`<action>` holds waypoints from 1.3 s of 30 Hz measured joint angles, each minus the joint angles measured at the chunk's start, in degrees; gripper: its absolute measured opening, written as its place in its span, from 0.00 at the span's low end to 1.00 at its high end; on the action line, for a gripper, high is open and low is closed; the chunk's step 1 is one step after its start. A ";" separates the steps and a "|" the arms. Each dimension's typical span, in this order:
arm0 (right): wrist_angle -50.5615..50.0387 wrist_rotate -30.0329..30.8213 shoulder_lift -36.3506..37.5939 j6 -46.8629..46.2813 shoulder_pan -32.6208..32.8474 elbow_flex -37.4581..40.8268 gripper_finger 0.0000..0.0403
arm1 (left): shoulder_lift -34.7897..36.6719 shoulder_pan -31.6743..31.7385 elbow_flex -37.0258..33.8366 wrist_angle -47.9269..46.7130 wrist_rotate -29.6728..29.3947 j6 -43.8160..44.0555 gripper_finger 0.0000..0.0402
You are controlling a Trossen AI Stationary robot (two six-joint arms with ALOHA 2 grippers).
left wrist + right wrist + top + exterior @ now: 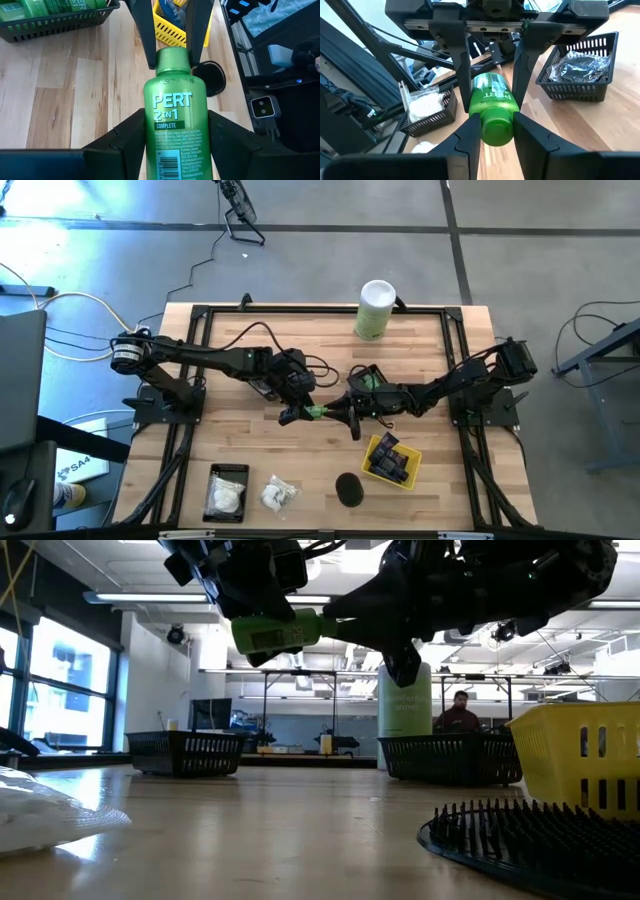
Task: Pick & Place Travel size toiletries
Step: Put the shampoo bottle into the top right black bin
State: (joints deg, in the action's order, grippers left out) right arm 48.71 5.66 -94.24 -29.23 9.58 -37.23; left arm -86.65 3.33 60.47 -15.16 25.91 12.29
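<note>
I held the green bottle in mid-air above the surface, near the yellow basket, for a handover: my left end effector clamped its body while my right end effector closed on the cap. Its long axis lay level, cap toward the basket.

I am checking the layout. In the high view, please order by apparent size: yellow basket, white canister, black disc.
1. Yellow basket
2. White canister, close to the basket in size, so that order is unsure
3. Black disc
</note>
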 joint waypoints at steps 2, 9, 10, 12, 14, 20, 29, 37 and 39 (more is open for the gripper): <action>-0.02 -0.07 0.00 0.05 -0.02 0.00 0.23 | 0.00 0.00 0.00 -0.02 -0.09 0.00 0.45; -0.05 -0.80 0.00 4.66 -0.04 0.00 0.23 | 0.00 0.00 0.00 -0.02 -0.19 -0.11 0.45; -0.07 -0.84 0.00 5.96 -0.04 0.00 0.23 | 0.00 0.00 0.00 -0.02 -0.29 -0.15 0.45; -0.07 -0.90 0.00 8.62 0.00 0.00 0.23 | 0.00 0.00 0.00 -0.02 -0.26 -0.13 0.45; -0.08 -1.01 0.00 10.80 -0.02 0.00 0.23 | 0.00 0.00 0.00 -0.02 -0.24 -0.09 0.45; -0.09 -1.12 0.00 17.32 -0.02 0.00 0.23 | 0.00 0.00 0.02 -0.04 -0.15 0.00 0.45; -0.38 -1.25 0.00 26.25 0.00 0.00 0.23 | 0.00 0.00 0.00 -0.04 -0.13 0.02 0.45; -0.39 -1.30 0.00 26.46 0.00 0.00 0.24 | 0.00 0.00 0.00 -0.04 -0.08 0.02 0.45; -0.39 -1.31 0.00 25.78 0.02 0.00 0.26 | 0.00 0.00 0.00 -0.02 0.09 0.02 0.45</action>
State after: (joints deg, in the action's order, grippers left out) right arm 48.31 4.35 -94.24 -3.44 9.61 -37.23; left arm -86.65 3.33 60.47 -15.18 26.00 12.32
